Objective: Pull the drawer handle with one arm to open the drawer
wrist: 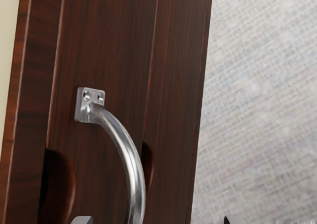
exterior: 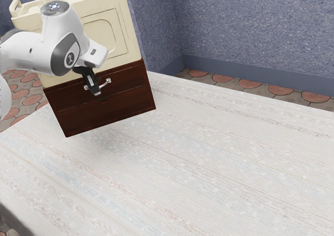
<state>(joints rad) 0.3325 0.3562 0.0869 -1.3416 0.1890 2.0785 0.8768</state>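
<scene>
My gripper (exterior: 95, 90) is at the front of the dark brown drawer unit (exterior: 117, 110) in the exterior view, over the middle of the silver arched handle (exterior: 107, 82). That handle is fixed to the upper drawer front (exterior: 133, 75), which looks flush with the unit. In the wrist view the curved handle (wrist: 130, 159) runs from its bracket down between the widely parted fingertips of the open gripper (wrist: 157, 220). Its other end is hidden there.
A cream-coloured piece (exterior: 112, 43) with raised edges stands above the brown drawers. The unit rests on a table with a pale woven cover (exterior: 209, 157). Behind it are a blue-grey wall and a floor of reddish round tiles.
</scene>
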